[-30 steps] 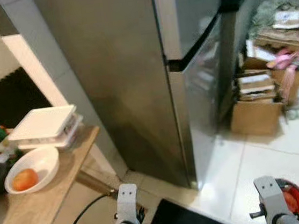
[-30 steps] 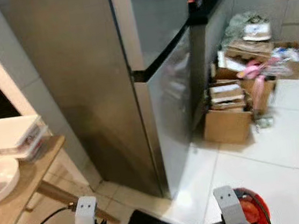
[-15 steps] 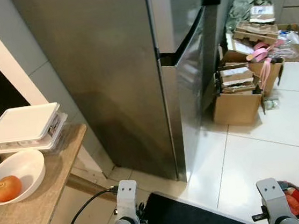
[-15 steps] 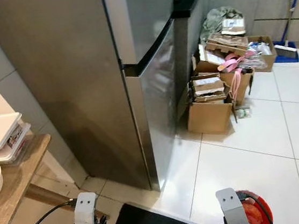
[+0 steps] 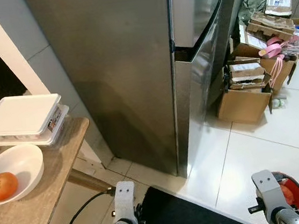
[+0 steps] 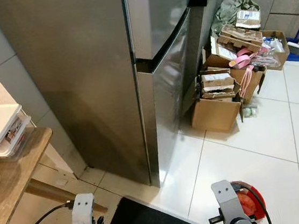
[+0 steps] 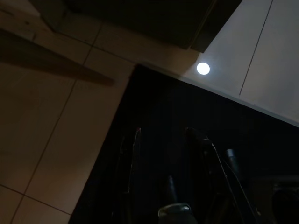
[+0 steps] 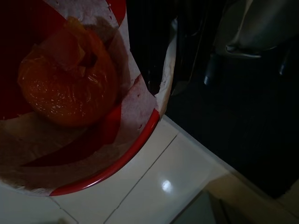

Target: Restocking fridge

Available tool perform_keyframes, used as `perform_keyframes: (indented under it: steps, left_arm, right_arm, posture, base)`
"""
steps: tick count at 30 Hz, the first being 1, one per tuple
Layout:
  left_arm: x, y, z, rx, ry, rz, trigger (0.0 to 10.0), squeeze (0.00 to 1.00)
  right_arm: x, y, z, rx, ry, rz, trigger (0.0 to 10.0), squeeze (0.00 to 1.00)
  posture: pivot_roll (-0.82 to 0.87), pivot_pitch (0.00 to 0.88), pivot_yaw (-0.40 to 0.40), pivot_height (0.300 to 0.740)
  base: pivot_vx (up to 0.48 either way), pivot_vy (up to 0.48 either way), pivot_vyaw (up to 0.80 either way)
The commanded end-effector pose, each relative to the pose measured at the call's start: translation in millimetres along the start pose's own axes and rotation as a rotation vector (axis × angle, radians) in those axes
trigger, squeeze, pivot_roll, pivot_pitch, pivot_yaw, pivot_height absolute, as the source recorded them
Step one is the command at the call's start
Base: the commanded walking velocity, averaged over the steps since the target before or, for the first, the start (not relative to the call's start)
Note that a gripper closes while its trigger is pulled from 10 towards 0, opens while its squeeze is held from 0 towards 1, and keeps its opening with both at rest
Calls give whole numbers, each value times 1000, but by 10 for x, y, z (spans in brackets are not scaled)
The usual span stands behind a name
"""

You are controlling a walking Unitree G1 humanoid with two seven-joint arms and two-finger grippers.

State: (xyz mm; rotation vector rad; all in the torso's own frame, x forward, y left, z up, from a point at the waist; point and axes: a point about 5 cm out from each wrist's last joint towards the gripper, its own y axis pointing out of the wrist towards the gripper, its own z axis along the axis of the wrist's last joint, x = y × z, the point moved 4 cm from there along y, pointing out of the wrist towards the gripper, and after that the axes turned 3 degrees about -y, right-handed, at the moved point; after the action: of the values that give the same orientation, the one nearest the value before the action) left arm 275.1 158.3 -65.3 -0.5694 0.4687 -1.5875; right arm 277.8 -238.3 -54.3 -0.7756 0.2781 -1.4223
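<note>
A tall steel fridge (image 5: 133, 65) stands ahead with both doors shut; its side panel faces me. To the left, a wooden table (image 5: 49, 177) holds a white bowl (image 5: 15, 165) with one orange round fruit (image 5: 2, 186) and two stacked white lidded containers (image 5: 23, 118). My left arm (image 5: 123, 212) and right arm (image 5: 270, 195) hang low at the bottom of the view. In the dark left wrist view, the left gripper (image 7: 163, 133) hangs open and holds nothing, over a black mat (image 7: 187, 116).
A black mat (image 5: 188, 215) lies on the floor at my feet, and a black cable (image 5: 80, 217) loops from my left arm. By my right arm sits a red bucket (image 8: 117, 154) with a round orange item in plastic inside. Cardboard boxes (image 5: 246, 103) are piled right of the fridge.
The whole picture has shifted, so the camera moved; the fridge now sits a little further right. The fridge stays shut and both arms still hang low.
</note>
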Motion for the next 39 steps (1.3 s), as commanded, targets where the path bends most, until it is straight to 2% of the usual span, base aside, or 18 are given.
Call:
perform_keyframes:
  steps: [1,11,13,21,23,29,39]
  left_arm:
    - [-75,-34,-72,-10,-8,26,10000,0]
    - [-105,-38,-9,18,8,34,10000,0]
    - [-75,-24,19,12,43,0,10000,0]
    - [15,-4,18,-4,77,-36,10000,0]
    - [18,5,12,-14,52,-27,10000,0]
    - [73,14,-26,-38,98,-53,10000,0]
    - [80,20,5,-25,86,-51,10000,0]
  right_arm:
    - [11,-7,-18,-7,-15,2,10000,0]
    - [-74,13,3,-6,-19,18,10000,0]
    - [-101,0,-41,-10,-8,17,10000,0]
    - [-68,-28,-113,-18,6,1,10000,0]
    - [-52,-36,-131,-21,11,-6,10000,0]
    - [-19,-49,-159,-24,20,-19,10000,0]
    - [-26,-45,-148,-22,24,-22,10000,0]
  posture:
    - [-69,105,-12,740]
    - [-50,98,-9,740]
    - [-55,95,10,740]
    - [-72,97,30,740]
    - [-75,96,34,740]
    - [-79,94,46,740]
    - [-78,88,42,740]
  base:
    - [0,0,0]
    - [0,0,0]
    - [0,0,0]
    - [0,-420,0]
    - [0,0,0]
    - [0,0,0]
    - [0,0,0]
